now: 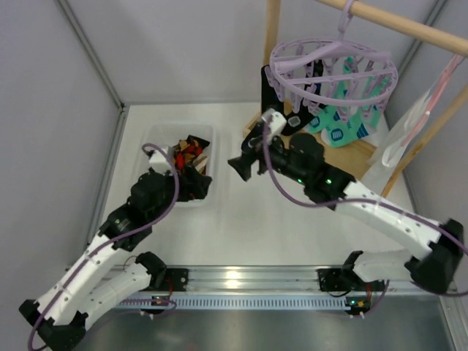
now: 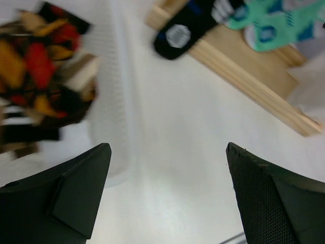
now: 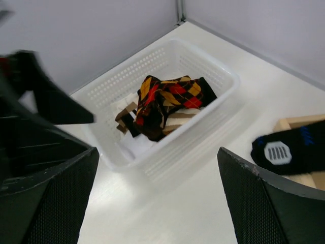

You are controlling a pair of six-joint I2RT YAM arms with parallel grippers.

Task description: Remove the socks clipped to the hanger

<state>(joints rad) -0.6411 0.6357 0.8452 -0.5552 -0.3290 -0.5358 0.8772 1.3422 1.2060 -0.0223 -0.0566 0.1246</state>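
The lavender hanger [image 1: 333,66] hangs by its hook from a wooden rail at the back right. Mint-teal socks [image 1: 344,126] and a black sock [image 1: 273,93] dangle from its pegs. The black sock's toe [image 3: 287,150] and the mint socks [image 2: 264,25] reach down to the rack's wooden base. My right gripper [image 1: 243,167] is open and holds nothing [image 3: 157,155], hovering between the basket and the rack. At the basket's near right corner my left gripper [image 1: 196,183] is also open and holds nothing [image 2: 168,150] above the table.
A white slotted basket [image 3: 223,71] at the back left holds argyle and black socks [image 3: 170,96]. The wooden rack base [image 2: 254,81] and upright post [image 1: 272,29] stand at the right. A white cloth hangs on a pinkish hanger [image 1: 409,128] at the far right.
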